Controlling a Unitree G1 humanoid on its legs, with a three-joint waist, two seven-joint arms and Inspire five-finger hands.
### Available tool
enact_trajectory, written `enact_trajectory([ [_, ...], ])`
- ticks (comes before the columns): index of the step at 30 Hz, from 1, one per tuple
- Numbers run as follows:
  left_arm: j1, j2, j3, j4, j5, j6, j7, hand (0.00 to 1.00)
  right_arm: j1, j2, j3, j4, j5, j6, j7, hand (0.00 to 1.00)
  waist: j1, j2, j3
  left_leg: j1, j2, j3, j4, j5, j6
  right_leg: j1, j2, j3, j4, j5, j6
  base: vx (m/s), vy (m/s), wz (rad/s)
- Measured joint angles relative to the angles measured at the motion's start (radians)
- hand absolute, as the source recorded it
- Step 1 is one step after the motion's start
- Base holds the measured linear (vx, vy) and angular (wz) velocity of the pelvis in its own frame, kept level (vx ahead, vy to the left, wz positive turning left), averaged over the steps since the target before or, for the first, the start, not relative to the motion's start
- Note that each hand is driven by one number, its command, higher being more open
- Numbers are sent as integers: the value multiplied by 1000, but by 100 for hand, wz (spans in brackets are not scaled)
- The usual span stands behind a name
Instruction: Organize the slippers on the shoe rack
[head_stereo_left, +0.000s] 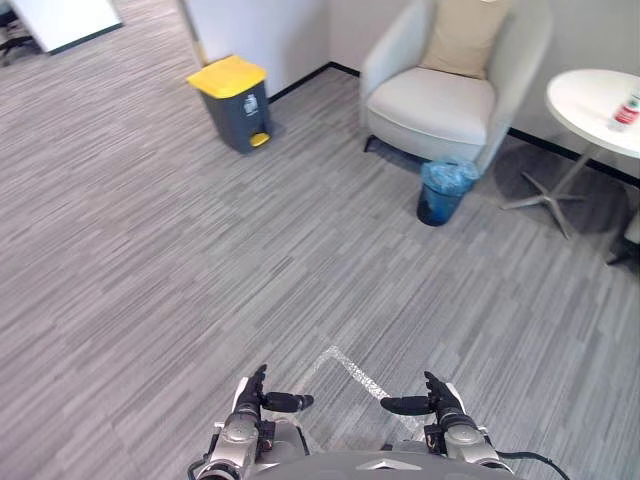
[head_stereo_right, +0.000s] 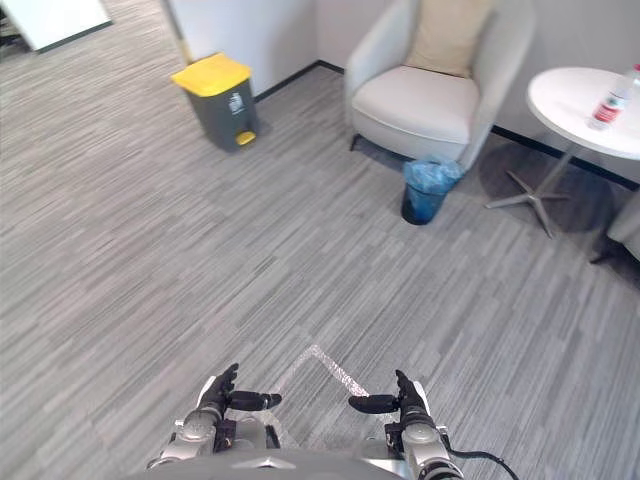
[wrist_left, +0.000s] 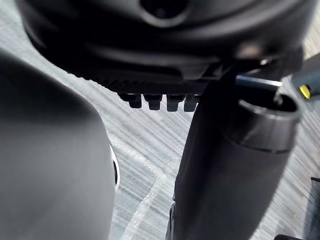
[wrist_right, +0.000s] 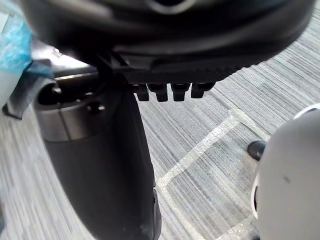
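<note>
Two hands, left (head_stereo_left: 262, 400) and right (head_stereo_left: 422, 403), hang relaxed and holding nothing just on the robot's side of the tape mark (head_stereo_left: 352, 374), presumably a walking posture. No slippers or shoe rack near it.

Your two head cameras look steeply down over grey carpet (head_stereo_left: 150, 250) toward an armchair (head_stereo_right: 425, 95), while both wrist cameras, very close, share its taped corner mark (wrist_right: 200, 150).
</note>
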Motion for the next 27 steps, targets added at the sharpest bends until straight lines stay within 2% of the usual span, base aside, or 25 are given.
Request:
enact_trajectory([
  [1, 1, -16, 2, 3, -5, -1, 4, 100, 0, -12, -2, -4, -1, 4, 2, 100, 8, 31, -2, 18, 4, -45, -66, 131, -19, -1, 17, 38, 5, -10, 40, 186, 279, -134],
  [2, -14, -14, 5, 14, -9, 8, 8, 100, -1, -12, 2, -11, 3, 7, 2, 100, 5, 17, 5, 52, -16, -20, -77, 133, -18, 1, -1, 76, 8, -11, 47, 215, 248, -88],
  [3, -14, -3, 5, 17, -11, 9, 12, 100, -5, 0, 7, -9, 1, 3, 0, 100, 1, -3, 5, 51, -30, -27, -58, 142, -18, -20, 4, 90, 23, -12, 50, 205, 144, -75],
  [4, -21, 8, 9, 12, -23, 7, 8, 100, -11, 12, 11, -1, 0, 3, -2, 100, 3, -20, 15, 35, -53, -111, 4, 138, -9, -28, 0, 106, 37, -30, 46, 219, 70, -66],
  [5, -22, 9, 9, 13, -26, 12, 9, 100, -11, 14, 12, -3, 0, 3, 1, 100, 8, -20, 12, 44, -55, -116, 13, 114, -6, -28, 1, 135, 36, -28, 45, 204, 36, -71],
  [7, -22, 9, 10, 19, -26, 17, 10, 100, -11, 25, -2, -14, -1, 2, 1, 100, 7, -22, 10, 67, -50, -84, -2, 90, 16, -28, 4, 158, 34, -29, 47, 144, 73, -48],
  [9, -22, 15, 9, 23, -32, 23, 6, 100, -10, 39, -20, -13, -1, 2, 1, 100, 8, -32, 4, 94, -42, -50, -26, 87, 21, -36, 6, 191, 38, -29, 47, 92, 52, -43],
  [16, -12, 24, -23, 35, -31, 26, 4, 100, -3, 34, -14, -1, -1, -5, 1, 100, 3, -30, -15, 170, -11, 0, -124, 86, 22, -73, 39, 298, 46, -22, 55, 28, -29, -53],
  [18, -8, 23, -25, 35, -32, 26, -1, 100, -2, 15, -6, 21, 3, -1, 1, 100, 2, -26, -21, 187, 1, 31, -152, 86, 22, -93, 52, 329, 45, -1, 61, -20, -10, -49],
  [20, -2, 14, -22, 35, -33, 26, -1, 100, -4, 6, 7, 24, 1, -2, 1, 100, 4, -10, -30, 191, 22, 59, -160, 86, 22, -117, 67, 296, 45, 43, 73, -37, 0, -59],
  [21, 3, 8, -21, 35, -33, 25, 0, 100, -7, -3, 22, 29, -1, -2, 2, 100, 8, 0, -38, 197, 38, 87, -169, 86, 22, -133, 73, 231, 42, 72, 66, -39, -8, -76],
  [24, 9, 6, -22, 36, -33, 26, 0, 100, -8, -8, 33, 32, -2, -2, 1, 100, 10, 3, -45, 230, 46, 158, -189, 90, 27, -129, 36, -20, 16, 88, 14, -64, -47, -64],
  [27, 12, -2, -27, 44, -33, 26, -3, 100, -4, -16, 31, 32, -3, -2, -1, 100, 5, 20, -57, 238, 38, 158, -198, 101, 22, -108, 52, -11, -38, 122, 14, -74, -1, -14],
])
